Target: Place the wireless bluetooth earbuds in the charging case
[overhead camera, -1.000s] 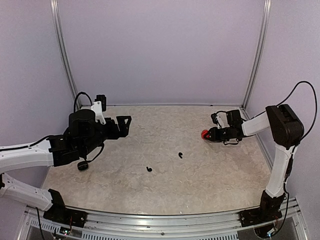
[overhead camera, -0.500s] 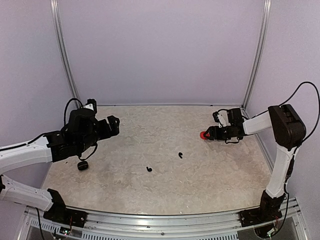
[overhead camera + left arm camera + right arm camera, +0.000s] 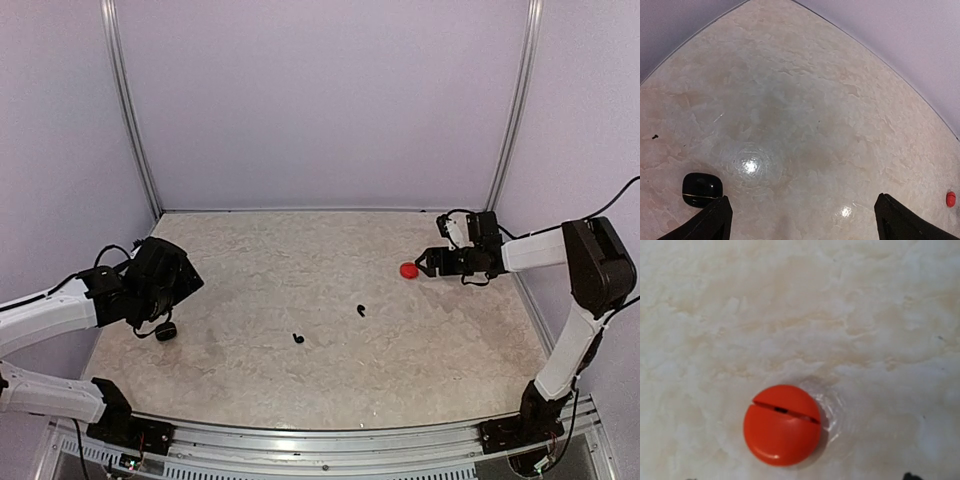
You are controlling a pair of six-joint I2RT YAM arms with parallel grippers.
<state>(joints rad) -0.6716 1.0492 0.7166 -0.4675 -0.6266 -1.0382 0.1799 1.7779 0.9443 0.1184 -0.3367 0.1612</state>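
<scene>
Two tiny black earbuds (image 3: 359,310) (image 3: 298,338) lie apart on the table's middle. A round red charging case (image 3: 408,269) rests shut on the table at the right; the right wrist view shows it (image 3: 782,425) close up with its lid seam. My right gripper (image 3: 423,264) stands open just right of it, not touching, with only its fingertips at the bottom edge of its own view (image 3: 800,478). A black charging case (image 3: 165,331) (image 3: 701,189) sits at the left, beside my open, empty left gripper (image 3: 188,284) (image 3: 805,226).
Marbled table (image 3: 320,250) with purple walls behind and at both sides, and metal posts in the back corners. The red case also shows far right in the left wrist view (image 3: 951,198).
My right gripper opened, let go of the red case and drew back to the right. The left arm pulled back to the left and lower, near the black case.
</scene>
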